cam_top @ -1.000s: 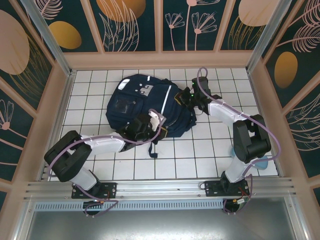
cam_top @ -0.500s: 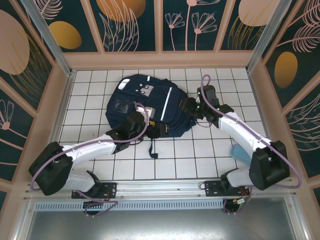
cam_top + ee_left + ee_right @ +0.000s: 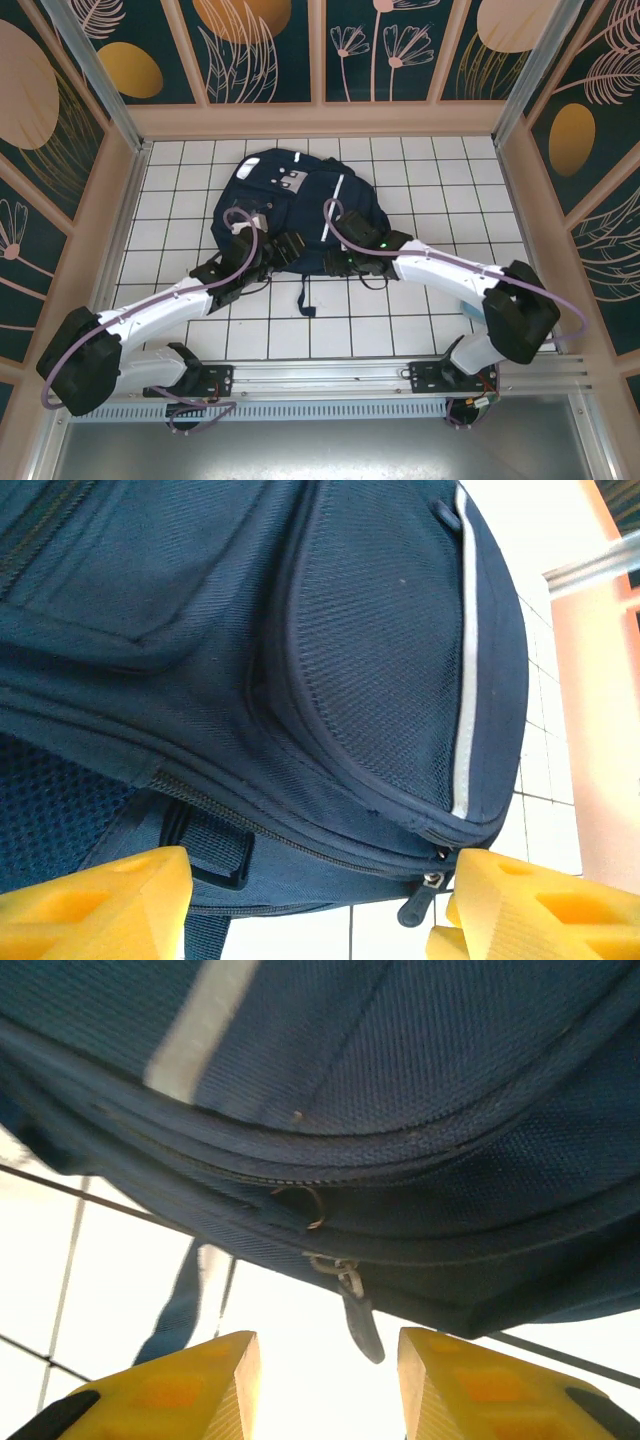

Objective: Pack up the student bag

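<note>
Navy fabric: the backpack (image 3: 290, 215) lies flat on the white-tiled table (image 3: 420, 320), its near edge straight ahead of both sets of jaws. The left jaws stand wide and empty, with a zipper tab (image 3: 418, 908) just beside one finger. The right jaws stand narrower, also empty, and a zip pull (image 3: 360, 1325) hangs just ahead of the gap between them. The step looks like taking hold of the zip. Next, the right jaws should ease forward and pinch that small pull squarely.
</note>
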Robot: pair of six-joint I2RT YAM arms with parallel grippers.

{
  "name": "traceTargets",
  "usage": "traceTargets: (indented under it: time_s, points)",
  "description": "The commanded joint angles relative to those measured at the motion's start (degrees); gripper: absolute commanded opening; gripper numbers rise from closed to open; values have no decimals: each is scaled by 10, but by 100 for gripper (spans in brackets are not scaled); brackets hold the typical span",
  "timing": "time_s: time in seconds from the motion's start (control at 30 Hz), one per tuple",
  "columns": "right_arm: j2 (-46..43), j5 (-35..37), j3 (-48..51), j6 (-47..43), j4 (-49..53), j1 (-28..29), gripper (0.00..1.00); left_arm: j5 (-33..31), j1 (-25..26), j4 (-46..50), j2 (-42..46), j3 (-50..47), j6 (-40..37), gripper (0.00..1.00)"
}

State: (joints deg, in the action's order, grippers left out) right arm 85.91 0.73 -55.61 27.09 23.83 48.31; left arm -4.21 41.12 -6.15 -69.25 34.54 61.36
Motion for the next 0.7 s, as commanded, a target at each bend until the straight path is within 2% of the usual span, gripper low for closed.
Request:
traceTargets:
  time_s: [0.0,0.13,0.4,0.57,0.67]
  points:
    - [15,51,-23,-16,24,5,41,-20,-3,-1,5,-9,61,69]
    - [26,46,-22,-19,2,4,40,10,-3,-30,-9,-11,79,65]
    - [54,57,-35,-22,-25,4,31,32,-2,-66,-24,-21,126,56]
    - [54,58,-25,-25,-48,4,20,48,-2,-106,-31,-37,158,53]
    - [49,68,-21,-25,-53,5,9,56,-2,-123,-34,-43,174,52]
